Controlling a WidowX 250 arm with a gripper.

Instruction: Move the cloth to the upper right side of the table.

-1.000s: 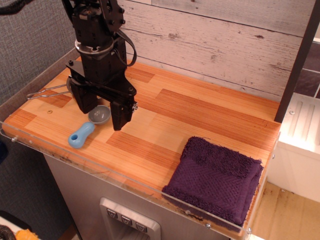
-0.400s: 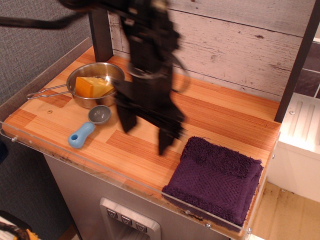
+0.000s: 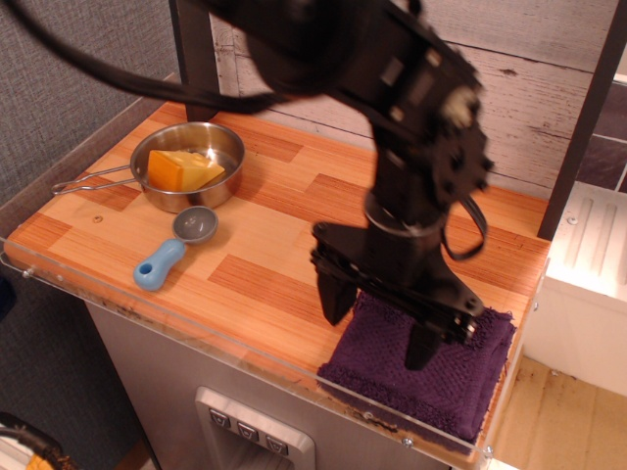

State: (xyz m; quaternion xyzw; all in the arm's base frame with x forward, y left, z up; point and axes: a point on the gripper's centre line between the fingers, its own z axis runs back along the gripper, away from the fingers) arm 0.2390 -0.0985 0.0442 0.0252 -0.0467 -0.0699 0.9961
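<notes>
The dark purple cloth [image 3: 468, 375] lies folded at the near right corner of the striped wooden table [image 3: 284, 235]. My black gripper [image 3: 380, 323] hangs directly over the cloth's left half, fingers pointing down and spread apart, open and empty. The left finger tip [image 3: 333, 305] is at the cloth's left edge, the right one [image 3: 423, 350] over its middle. The arm hides the cloth's upper part. I cannot tell whether the fingertips touch the cloth.
A steel pan [image 3: 188, 163] with an orange wedge [image 3: 180, 168] stands at the far left. A blue-handled scoop [image 3: 172, 249] lies in front of it. A clear acrylic rim [image 3: 196, 338] runs along the table's front edge. A dark post [image 3: 584, 117] stands at the right.
My arm has swung from over the scoop at the left across the table to above the cloth at the right. The pan became visible. The cloth has not moved.
</notes>
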